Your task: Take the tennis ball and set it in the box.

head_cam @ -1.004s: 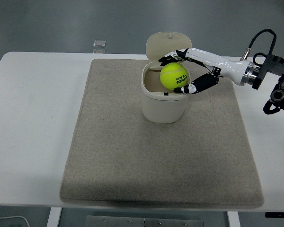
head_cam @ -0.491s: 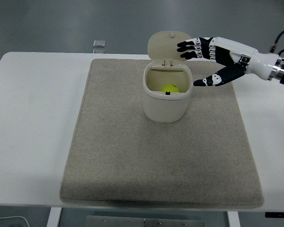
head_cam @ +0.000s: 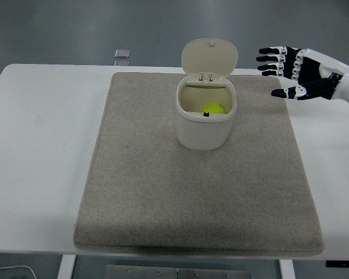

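Observation:
A yellow-green tennis ball (head_cam: 212,108) lies inside the cream box (head_cam: 202,131), which stands on the back middle of the mat with its hinged lid (head_cam: 209,56) tipped up and back. Only the ball's top shows over the box's rim. My right hand (head_cam: 282,72) hovers to the right of the box, well apart from it, with its black-and-white fingers spread and nothing in them. The left arm does not show in the picture.
A grey-beige mat (head_cam: 198,192) covers the middle of the white table (head_cam: 41,145). A small clear square object (head_cam: 122,54) lies at the table's far edge, behind the mat's left corner.
The hand held the ball over the box's opening, then let it go and the ball dropped in. Since then the hand has drawn away to the right with fingers spread.

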Tool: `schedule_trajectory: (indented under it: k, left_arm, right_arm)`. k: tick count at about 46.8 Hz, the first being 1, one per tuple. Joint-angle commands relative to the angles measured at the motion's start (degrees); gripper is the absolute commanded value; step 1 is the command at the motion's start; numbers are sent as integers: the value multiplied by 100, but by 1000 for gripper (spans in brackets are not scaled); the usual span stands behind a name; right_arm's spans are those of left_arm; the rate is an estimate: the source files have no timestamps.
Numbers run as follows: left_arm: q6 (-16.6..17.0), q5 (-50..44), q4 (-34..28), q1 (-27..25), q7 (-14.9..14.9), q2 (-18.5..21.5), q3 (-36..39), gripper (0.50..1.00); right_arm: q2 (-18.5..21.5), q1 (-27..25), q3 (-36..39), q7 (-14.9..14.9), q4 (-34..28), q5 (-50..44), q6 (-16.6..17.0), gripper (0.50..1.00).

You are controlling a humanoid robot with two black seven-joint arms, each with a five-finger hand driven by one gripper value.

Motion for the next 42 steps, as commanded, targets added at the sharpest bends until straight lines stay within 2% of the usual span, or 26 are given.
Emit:
schedule_trajectory:
  k: [1, 11, 19, 30, 37, 42]
  left_arm:
    - [0, 4, 0, -1, 0, 0, 0, 992]
    - [0, -5, 0, -1, 0, 0, 0, 992]
    - [0, -5, 0, -1, 0, 0, 0, 992]
    - [0, -5, 0, -1, 0, 0, 0, 992]
    - [0, -5, 0, -1, 0, 0, 0, 992]
    - [0, -5, 0, -1, 0, 0, 0, 992]
  right_arm:
    - [76, -23, 5, -178, -352, 419, -37, 897]
    - [401, -58, -4, -987, -836, 1588, -415, 899]
    - [472, -58, -12, -1576, -854, 2748, -512, 897]
    - [577, -75, -30, -2007, -854, 3891, -564, 899]
    - [691, -137, -21, -2033, -845, 4261, -1267, 897]
    - [770, -154, -13, -2033, -845, 4305, -1417, 897]
